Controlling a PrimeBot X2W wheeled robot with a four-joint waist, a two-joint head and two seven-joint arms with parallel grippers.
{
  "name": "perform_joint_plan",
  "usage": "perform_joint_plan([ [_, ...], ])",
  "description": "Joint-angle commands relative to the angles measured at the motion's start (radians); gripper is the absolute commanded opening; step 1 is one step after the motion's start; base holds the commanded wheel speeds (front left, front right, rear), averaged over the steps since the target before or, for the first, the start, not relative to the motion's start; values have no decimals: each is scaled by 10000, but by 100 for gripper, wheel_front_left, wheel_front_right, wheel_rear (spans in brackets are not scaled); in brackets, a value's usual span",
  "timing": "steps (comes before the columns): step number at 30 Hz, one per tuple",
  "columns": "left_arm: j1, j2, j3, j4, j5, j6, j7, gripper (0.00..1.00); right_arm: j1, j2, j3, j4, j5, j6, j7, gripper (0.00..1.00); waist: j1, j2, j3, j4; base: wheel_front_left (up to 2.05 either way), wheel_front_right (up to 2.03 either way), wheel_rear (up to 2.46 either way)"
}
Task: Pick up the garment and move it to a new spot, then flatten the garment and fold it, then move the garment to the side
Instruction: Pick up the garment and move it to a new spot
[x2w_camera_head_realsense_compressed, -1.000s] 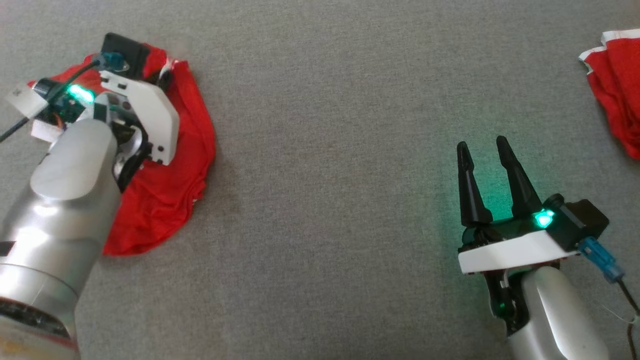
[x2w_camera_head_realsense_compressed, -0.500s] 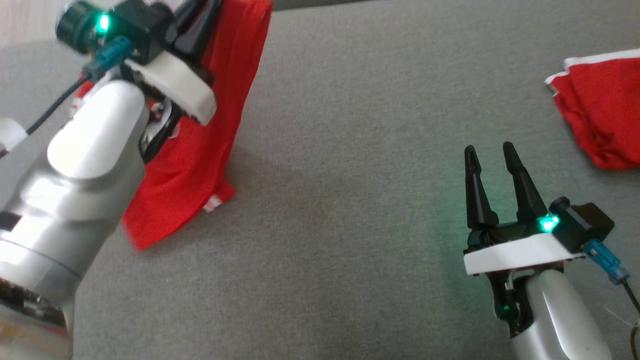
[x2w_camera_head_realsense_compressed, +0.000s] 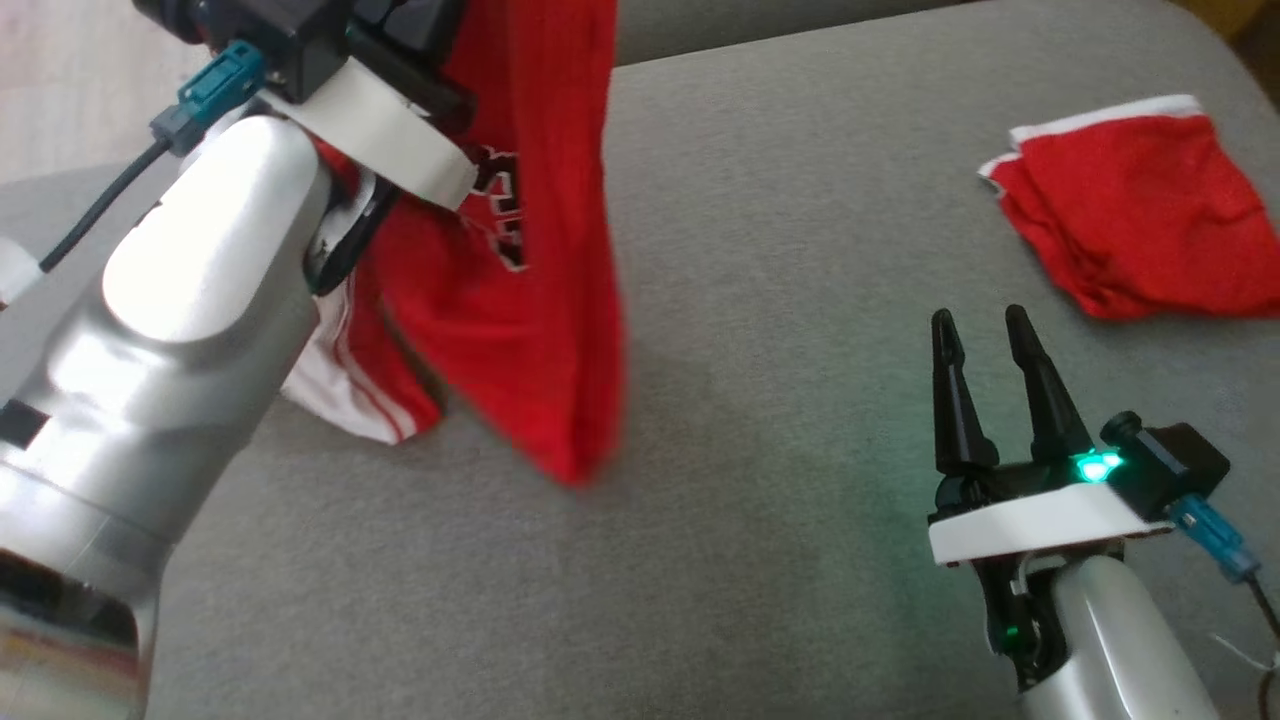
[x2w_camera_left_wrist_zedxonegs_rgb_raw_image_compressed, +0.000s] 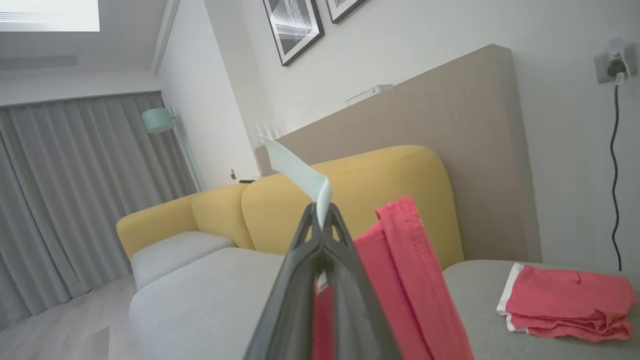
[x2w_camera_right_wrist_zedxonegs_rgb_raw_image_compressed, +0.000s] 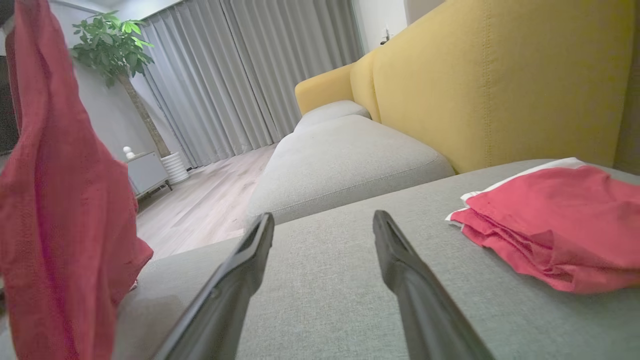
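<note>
Noted limp, light garment (x2w_camera_head_realsense_compressed: 540, 300) dangling over sofa (x2w_camera_head_realsense_compressed: 760, 300) from left pincer (x2w_camera_left_wrist_zedxonegs_rgb_raw_image_compressed: 322, 235) clamped on bunched cloth, right pincer (x2w_camera_head_realsense_compressed: 980, 320) agape, empty; probably best regripped at hem corners.

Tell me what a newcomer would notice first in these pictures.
A red garment hangs from the shut left gripper, high at the head view's left, over the grey sofa seat. A second red garment lies folded at the far right, beyond the open, empty right gripper.

left: garment (x2w_camera_head_realsense_compressed: 540, 330) hanging over seat (x2w_camera_head_realsense_compressed: 760, 300) — hem perhaps touching it; far right: other cloth (x2w_camera_head_realsense_compressed: 1130, 240) lying on seat
</note>
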Motion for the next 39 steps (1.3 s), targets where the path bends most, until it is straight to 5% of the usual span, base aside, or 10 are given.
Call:
perform_joint_plan([
  [1, -796, 211, 459, -365, 8, 142, 3, 0, -185, -26, 270, -377, 86, -7, -107, 100, 1, -1, 71, -281, 0, 0, 0],
  [13, -2072, -381, -60, -489, 716, 379, 344, 0, -717, -26, 853, -834, 780, -7, -107, 100, 1, -1, 1180, -2193, 0, 0, 0],
  [25, -3531, -377, -1012, 3062, 1631, 30, 478, 0, -1025, -26, 1937, -1320, 1546, -7, -107, 100, 1, -1, 2349, -3596, 0, 0, 0],
  [28, -3781, -259, -1063, 4024, 1725, 41, 397, 20, -1032, -26, 2243, -1343, 1626, -7, -107, 100, 1, -1, 2511, -3720, 0, 0, 0],
  [29, -3837, -224, -1050, 4302, 1751, 129, 347, 45, -1031, -26, 2333, -1342, 1633, -7, -107, 100, 1, -1, 2537, -3737, 0, 0, 0],
  [30, -3878, -218, -1017, 4550, 1753, 245, 297, 100, -1024, -26, 2396, -1352, 1640, -7, -107, 100, 1, -1, 2569, -3733, 0, 0, 0],
  [35, -3999, -324, -969, 5312, 1811, 667, 47, 100, -1048, -26, 2463, -1382, 1580, -7, -107, 100, 1, -1, 2648, -3474, 0, 0, 0],
  [39, -3946, -657, -692, 5313, 1495, 548, -102, 100, -1127, -26, 2228, -1345, 1381, -7, -107, 100, 1, -1, 2501, -2911, 0, 0, 0],
])
